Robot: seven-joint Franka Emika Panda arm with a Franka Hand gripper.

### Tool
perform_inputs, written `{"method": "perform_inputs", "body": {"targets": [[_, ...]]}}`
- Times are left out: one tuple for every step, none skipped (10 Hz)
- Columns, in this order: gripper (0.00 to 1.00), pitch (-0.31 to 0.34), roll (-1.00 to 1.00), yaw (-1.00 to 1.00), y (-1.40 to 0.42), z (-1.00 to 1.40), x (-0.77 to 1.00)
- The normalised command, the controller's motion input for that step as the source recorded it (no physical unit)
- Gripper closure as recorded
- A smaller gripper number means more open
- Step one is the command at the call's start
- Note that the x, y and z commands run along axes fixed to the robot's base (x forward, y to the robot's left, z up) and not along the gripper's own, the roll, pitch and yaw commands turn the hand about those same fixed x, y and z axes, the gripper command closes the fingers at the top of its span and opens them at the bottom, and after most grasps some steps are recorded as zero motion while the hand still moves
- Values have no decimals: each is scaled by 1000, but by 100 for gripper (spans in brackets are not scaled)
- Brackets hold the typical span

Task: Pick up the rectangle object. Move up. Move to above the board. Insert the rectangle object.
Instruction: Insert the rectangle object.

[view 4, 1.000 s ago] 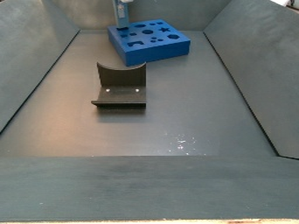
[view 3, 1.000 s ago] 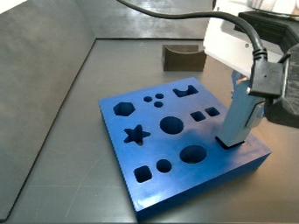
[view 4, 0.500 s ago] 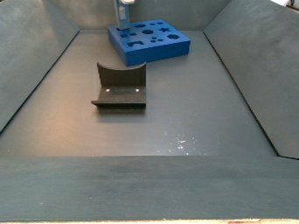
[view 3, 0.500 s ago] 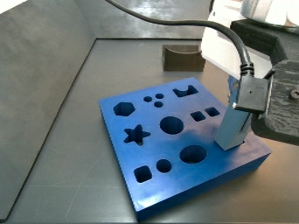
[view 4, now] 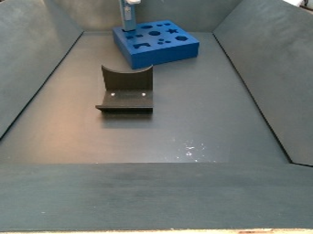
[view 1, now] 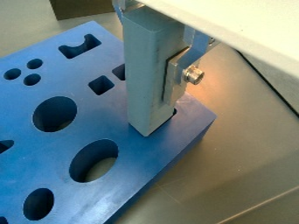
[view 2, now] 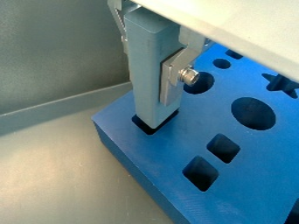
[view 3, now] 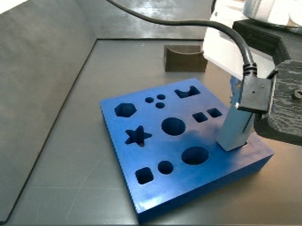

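The rectangle object (view 1: 149, 52), a long light-blue bar, stands upright with its lower end just over a rectangular hole near one edge of the board (view 1: 140, 162). My gripper (view 1: 149, 83) is shut on the bar's upper part, and one silver finger (view 1: 176, 80) lies flat against its side. The other wrist view shows the same grip (view 2: 146, 61) on the bar (view 2: 146, 96) over the bright-blue board (view 2: 163, 156). In both side views the bar (view 3: 237, 128) (view 4: 126, 15) is over the board (view 3: 189, 190) (view 4: 166, 52) under the gripper (view 3: 248, 97) (view 4: 126, 7).
The dark fixture stands on the grey floor, away from the board (view 4: 123, 91) (view 3: 183, 58). Sloping grey walls (view 4: 37, 82) enclose the floor. The board has several other holes, among them a star (view 3: 136, 135) and circles.
Between one second and half a second ago the gripper came down a little with the bar. Nothing visibly differs since then.
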Motion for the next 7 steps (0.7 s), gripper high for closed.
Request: {"method": "perform_inputs", "body": {"targets": [[100, -60, 106, 0, -11, -123, 9], [100, 0, 80, 0, -31, -146, 54], [100, 249, 0, 0, -6, -163, 177], [100, 34, 0, 0, 0, 0, 34], [100, 403, 6, 14, -14, -9, 220], [100, 243, 0, 0, 0, -66, 117], [100, 0, 0, 0, 0, -26, 0]]}}
